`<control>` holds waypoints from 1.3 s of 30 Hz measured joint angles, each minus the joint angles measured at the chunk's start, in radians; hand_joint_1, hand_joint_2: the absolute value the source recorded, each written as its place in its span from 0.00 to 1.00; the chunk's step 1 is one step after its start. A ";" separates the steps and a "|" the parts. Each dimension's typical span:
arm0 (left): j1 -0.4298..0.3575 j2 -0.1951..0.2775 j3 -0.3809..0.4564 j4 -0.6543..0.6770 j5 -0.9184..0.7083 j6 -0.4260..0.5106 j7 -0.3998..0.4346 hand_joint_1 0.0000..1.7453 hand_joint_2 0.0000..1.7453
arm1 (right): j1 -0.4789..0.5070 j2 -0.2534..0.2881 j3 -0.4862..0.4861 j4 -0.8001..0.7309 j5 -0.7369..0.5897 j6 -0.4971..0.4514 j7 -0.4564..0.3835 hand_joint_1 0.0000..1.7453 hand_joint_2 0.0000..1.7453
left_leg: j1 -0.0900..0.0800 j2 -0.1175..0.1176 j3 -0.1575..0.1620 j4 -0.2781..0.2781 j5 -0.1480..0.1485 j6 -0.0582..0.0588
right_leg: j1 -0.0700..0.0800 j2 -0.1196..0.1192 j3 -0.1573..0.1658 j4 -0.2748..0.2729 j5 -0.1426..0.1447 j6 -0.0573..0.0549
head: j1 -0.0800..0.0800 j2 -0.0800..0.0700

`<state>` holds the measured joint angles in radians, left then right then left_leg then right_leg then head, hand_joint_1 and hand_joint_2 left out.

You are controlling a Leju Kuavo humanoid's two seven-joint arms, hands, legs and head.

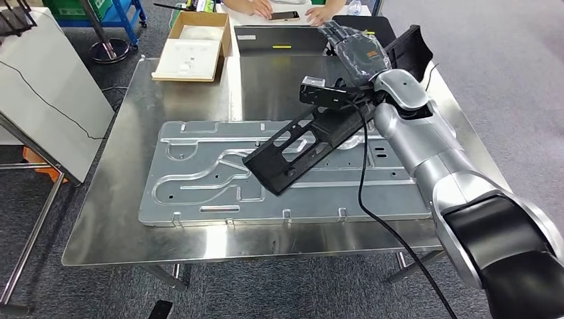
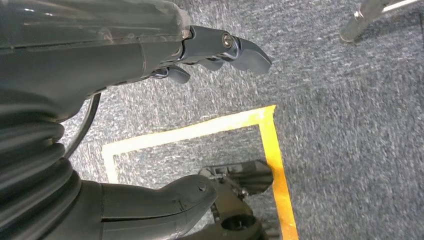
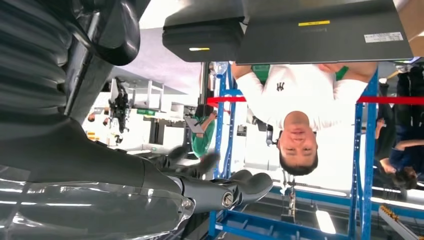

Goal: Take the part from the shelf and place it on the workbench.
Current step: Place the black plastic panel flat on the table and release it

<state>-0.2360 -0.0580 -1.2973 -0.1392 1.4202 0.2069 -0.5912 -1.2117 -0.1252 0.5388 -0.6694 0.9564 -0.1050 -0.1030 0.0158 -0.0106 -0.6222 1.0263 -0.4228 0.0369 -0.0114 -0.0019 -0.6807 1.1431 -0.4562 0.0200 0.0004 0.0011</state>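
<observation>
Grey carpet surrounds the stainless workbench (image 1: 113, 219) that we look down on from the head view, and on its middle lies a long flat metal panel (image 1: 199, 193) stamped with grooves. Resting across that panel is the part (image 1: 299, 149), a long black plastic frame with cut-out windows; it lies tilted, its near end down on the panel and its far end raised past our right wrist (image 1: 425, 143). We cannot tell from the head view whether anything grips the part, since the wrist camera block (image 1: 326, 92) sits right over it. Our right hand (image 1: 356, 50) is over the part, and in the right wrist view its dark fingers (image 3: 235, 190) and thumb stand apart with nothing between them, so we read it as spread and empty. A black cable (image 1: 372, 212) runs down from the wrist across the panel and off the bench's near edge. Beyond the part lie an open laptop and a black case, and to their left an open cardboard box (image 1: 193, 46) with white foam inside. A person (image 3: 300, 100) in a white shirt sits at the far side, hands beside a phone (image 1: 284, 15). Our left hand (image 2: 150, 115) hangs over the carpet, fingers and thumb apart and holding nothing, above a yellow tape outline (image 2: 270, 145) on the floor.
</observation>
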 joint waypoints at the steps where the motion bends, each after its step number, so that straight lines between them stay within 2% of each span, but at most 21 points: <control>1: -0.001 -0.001 0.000 0.000 0.000 -0.001 0.000 0.00 0.75 | -0.003 0.001 0.002 0.000 0.000 0.000 0.000 0.00 1.00 | -0.001 0.000 0.000 0.001 -0.001 -0.004 | 0.003 0.000 0.028 -0.061 0.022 -0.006 | 0.000 0.000; 2: -0.001 -0.001 0.000 0.000 0.001 -0.001 -0.001 0.00 0.50 | -0.005 0.002 0.003 0.001 0.000 0.000 0.000 0.00 1.00 | -0.002 0.000 -0.001 0.001 -0.002 -0.009 | 0.007 0.001 0.044 -0.097 0.032 -0.010 | 0.000 0.000; 4: 0.000 -0.002 0.000 0.000 0.003 -0.002 0.001 0.00 0.00 | -0.007 0.005 0.005 0.003 -0.001 0.001 0.001 0.00 1.00 | -0.003 0.001 -0.003 0.000 -0.002 -0.020 | 0.012 0.002 0.049 -0.115 0.030 -0.017 | 0.000 0.000; 7: 0.001 0.000 0.000 0.000 0.008 0.001 0.010 0.00 0.00 | -0.010 0.010 0.008 0.006 -0.003 0.003 0.001 0.00 1.00 | -0.003 0.003 -0.016 0.033 -0.029 -0.034 | 0.003 0.000 0.056 -0.127 0.036 -0.033 | 0.000 0.000; 10: 0.003 0.000 0.000 0.000 0.012 0.007 0.016 0.00 0.00 | -0.012 0.015 0.011 0.008 -0.009 0.003 0.001 0.00 1.00 | -0.002 0.004 -0.096 0.211 -0.115 -0.043 | 0.002 -0.001 0.060 -0.130 0.038 -0.044 | -0.001 0.000; 12: 0.006 0.001 0.000 0.000 0.016 0.009 0.017 0.00 0.00 | -0.010 0.016 0.013 0.011 -0.012 0.003 0.001 0.00 1.00 | -0.001 0.005 -0.132 0.281 -0.126 -0.046 | 0.004 -0.001 0.059 -0.127 0.036 -0.045 | -0.001 0.000; 14: 0.007 0.002 0.000 0.000 0.018 0.011 0.017 0.00 0.00 | -0.009 0.016 0.014 0.013 -0.013 0.002 0.002 0.00 1.00 | -0.001 0.005 -0.111 0.232 -0.083 -0.046 | 0.004 0.000 0.059 -0.122 0.033 -0.044 | -0.001 0.000; 15: 0.007 0.003 0.000 0.000 0.018 0.011 0.017 0.00 0.00 | -0.009 0.016 0.015 0.014 -0.014 0.001 0.003 0.00 1.00 | -0.001 0.005 -0.082 0.174 -0.053 -0.044 | 0.004 0.000 0.060 -0.119 0.031 -0.042 | -0.001 0.000; 17: 0.006 0.004 0.000 0.000 0.020 0.012 0.017 0.00 0.00 | -0.010 0.016 0.015 0.014 -0.014 -0.001 0.004 0.00 1.00 | -0.002 0.005 -0.027 0.062 -0.016 -0.037 | 0.007 0.001 0.058 -0.111 0.025 -0.036 | -0.001 0.000; 19: 0.005 0.005 0.001 0.000 0.022 0.013 0.015 0.00 0.00 | -0.012 0.015 0.015 0.014 -0.015 -0.003 0.006 0.00 1.00 | -0.005 0.005 -0.002 0.011 -0.010 -0.029 | 0.010 0.002 0.056 -0.108 0.024 -0.027 | 0.000 0.000; 22: 0.005 0.004 0.001 0.000 0.024 0.014 0.013 0.00 0.00 | -0.013 0.015 0.016 0.014 -0.016 -0.003 0.010 0.00 1.00 | -0.003 0.005 0.002 0.001 -0.003 -0.012 | 0.010 0.002 0.054 -0.104 0.018 -0.013 | 0.000 0.000; 24: 0.004 0.003 0.001 0.000 0.023 0.014 0.011 0.00 0.00 | -0.016 0.015 0.017 0.014 -0.016 -0.004 0.011 0.00 1.00 | 0.002 0.007 0.005 -0.007 0.003 -0.001 | 0.007 0.002 0.029 -0.042 -0.023 -0.003 | 0.000 0.000; 26: 0.004 0.004 0.001 0.000 0.023 0.015 0.011 0.00 0.00 | -0.016 0.013 0.018 0.017 -0.017 -0.004 0.014 0.00 1.00 | 0.002 0.008 0.004 -0.008 0.005 0.003 | 0.002 0.002 -0.028 0.085 -0.087 0.005 | 0.000 0.000; 27: 0.005 0.004 0.001 0.000 0.023 0.016 0.011 0.00 0.00 | -0.014 0.012 0.019 0.018 -0.017 -0.004 0.017 0.00 1.00 | 0.002 0.008 0.004 -0.008 0.005 0.003 | 0.000 0.002 -0.055 0.142 -0.108 0.008 | 0.000 0.000; 28: 0.006 0.004 0.001 0.000 0.023 0.017 0.011 0.00 0.00 | -0.012 0.012 0.019 0.021 -0.017 -0.005 0.020 0.00 1.00 | 0.002 0.007 0.004 -0.008 0.005 0.003 | -0.001 0.002 -0.068 0.166 -0.108 0.009 | 0.000 0.000; 29: 0.006 0.004 0.001 0.000 0.024 0.017 0.010 0.00 0.00 | -0.011 0.011 0.019 0.022 -0.016 -0.007 0.025 0.00 1.00 | 0.002 0.007 0.004 -0.008 0.004 0.003 | -0.002 0.002 -0.063 0.153 -0.091 0.009 | 0.000 0.000; 31: 0.005 0.003 0.001 0.000 0.025 0.020 0.009 0.00 0.00 | -0.013 0.009 0.020 0.025 -0.015 -0.012 0.039 0.00 1.00 | 0.002 0.007 0.006 -0.007 0.003 0.000 | -0.002 0.002 -0.002 0.026 -0.021 0.003 | 0.000 0.000; 33: 0.004 0.002 0.000 0.000 0.027 0.021 0.007 0.00 0.00 | -0.019 0.007 0.017 0.027 -0.042 -0.005 0.040 0.00 1.00 | -0.001 0.006 0.006 -0.006 0.002 -0.008 | 0.004 0.002 0.056 -0.093 0.021 -0.007 | 0.000 0.000; 35: 0.004 0.002 0.000 0.000 0.030 0.023 0.006 0.00 0.00 | -0.015 0.007 0.006 0.029 -0.067 -0.030 0.046 0.00 1.00 | -0.002 0.005 0.005 -0.007 0.003 -0.019 | 0.011 0.003 0.067 -0.120 0.022 -0.014 | 0.000 0.000; 37: 0.003 0.002 0.000 0.000 0.032 0.026 0.005 0.00 0.00 | -0.010 0.007 -0.003 0.030 -0.036 -0.092 0.084 0.00 1.00 | -0.002 0.005 0.004 -0.005 -0.002 -0.031 | 0.006 0.003 0.070 -0.127 0.026 -0.024 | -0.001 0.000; 39: 0.001 0.002 0.000 0.000 0.034 0.029 0.005 0.00 0.00 | -0.012 0.006 -0.006 0.032 -0.017 -0.119 0.101 0.00 1.00 | -0.003 0.006 -0.019 0.047 -0.038 -0.040 | 0.000 0.001 0.076 -0.138 0.032 -0.035 | -0.001 0.000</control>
<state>-0.2352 -0.0557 -1.2970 -0.1392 1.4538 0.2357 -0.5861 -1.2238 -0.1189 0.5329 -0.6371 0.9390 -0.2235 -0.0017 0.0128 -0.0050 -0.6408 1.0737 -0.4611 -0.0031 -0.0117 -0.0011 -0.6052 1.0050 -0.4239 -0.0155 -0.0005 0.0011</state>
